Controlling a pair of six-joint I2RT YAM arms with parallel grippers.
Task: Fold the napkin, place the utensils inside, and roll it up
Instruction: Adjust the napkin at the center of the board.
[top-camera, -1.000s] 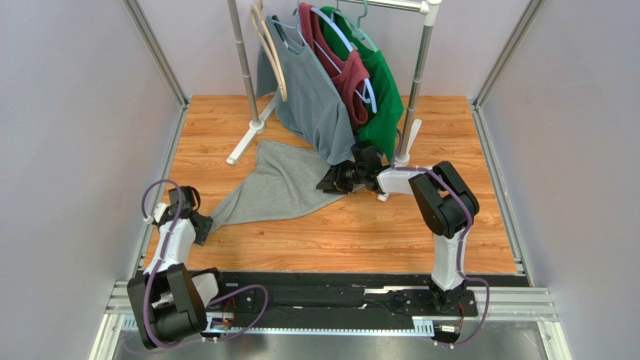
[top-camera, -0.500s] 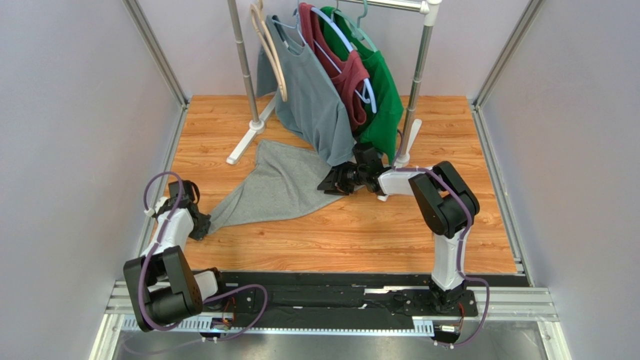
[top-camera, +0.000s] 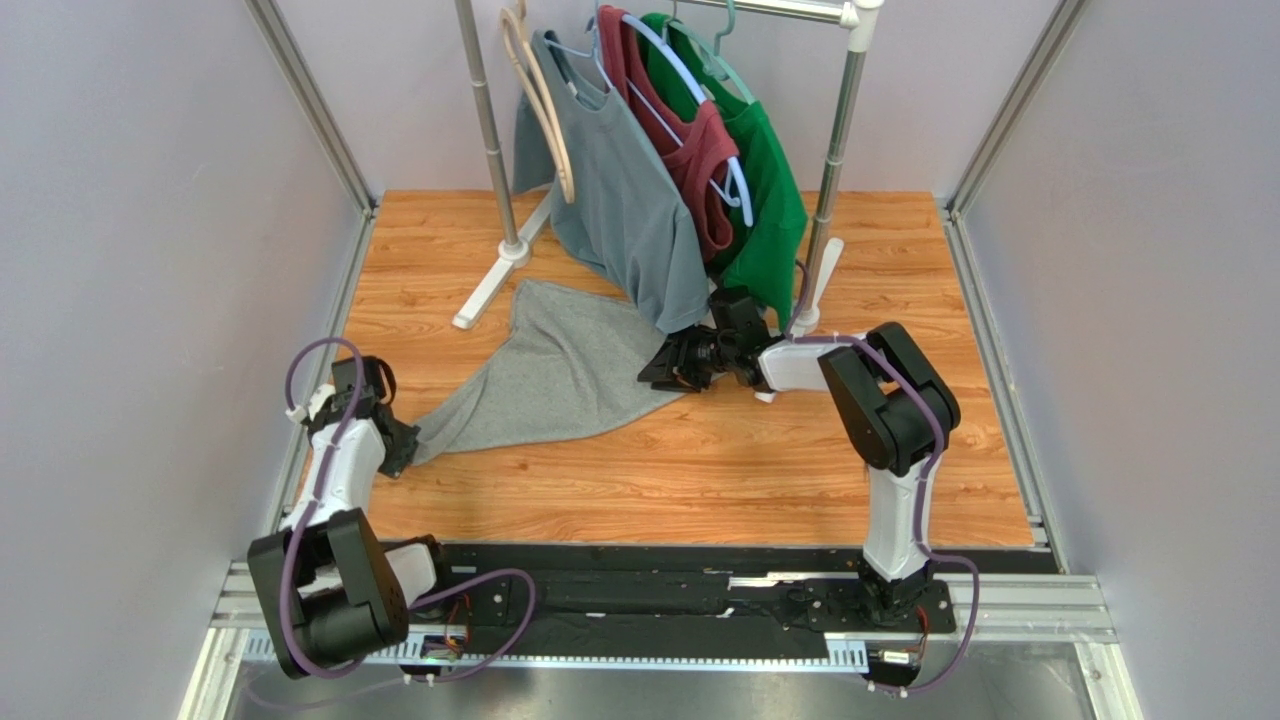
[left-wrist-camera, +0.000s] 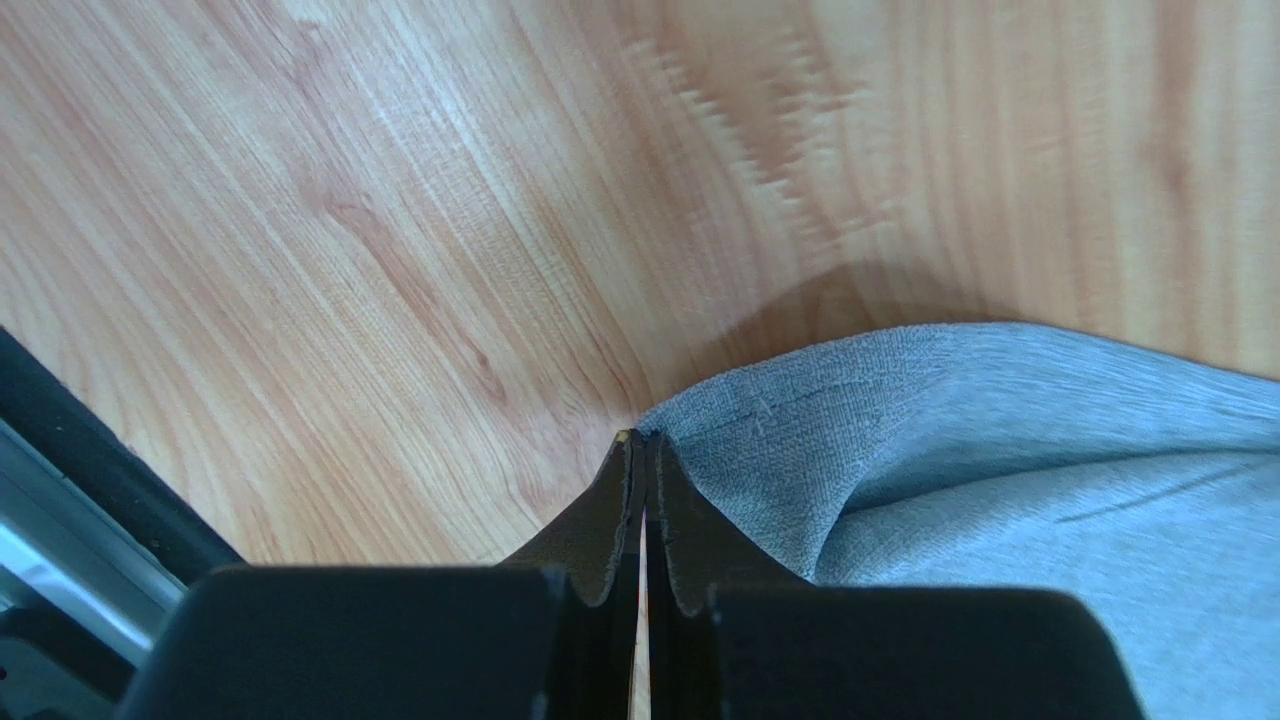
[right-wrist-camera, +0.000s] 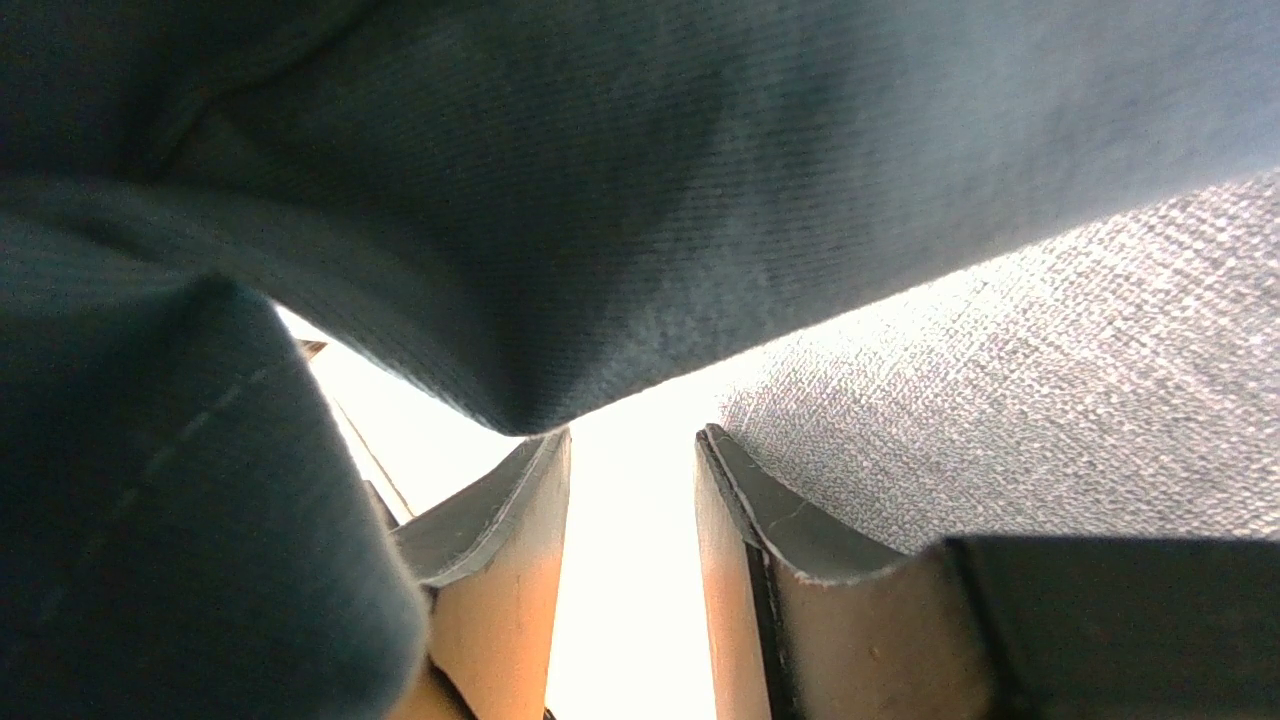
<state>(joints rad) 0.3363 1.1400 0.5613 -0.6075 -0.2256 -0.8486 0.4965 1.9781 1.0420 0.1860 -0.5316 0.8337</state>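
Top external view. The napkin (top-camera: 549, 375) is lying on the wooden bench (top-camera: 751, 465) as a crumpled wedge. It is running from a narrow corner at the left gripper (top-camera: 403, 446) up to a broad edge at the right gripper (top-camera: 672, 365). That edge is sitting just beneath the hem of the grey shirt (top-camera: 624, 195), which is hanging from the clothes rack (top-camera: 481, 105). No utensils are showing.

Left wrist view. The left gripper (left-wrist-camera: 643, 450) is clenched, its jaws pressed together, and the hemmed corner of the napkin (left-wrist-camera: 992, 465) is meeting the tips. It appears to be pinching that corner low over the bench.

Right wrist view. The right gripper (right-wrist-camera: 631, 450) is standing released, with bright space between its jaws and nothing seen in the gap. The napkin's heather weave (right-wrist-camera: 1052, 360) is lying to the outside of one finger. Dark cloth (right-wrist-camera: 601, 195), probably the shirt hem, is drooping over the tips.

Step in hand, as judged: the fold is only being prepared, since the cloth is neither flat nor doubled. The next move is calling for the right gripper to close on the napkin alone, clear of the shirt hem. Both arms could then be drawing the cloth out flat.
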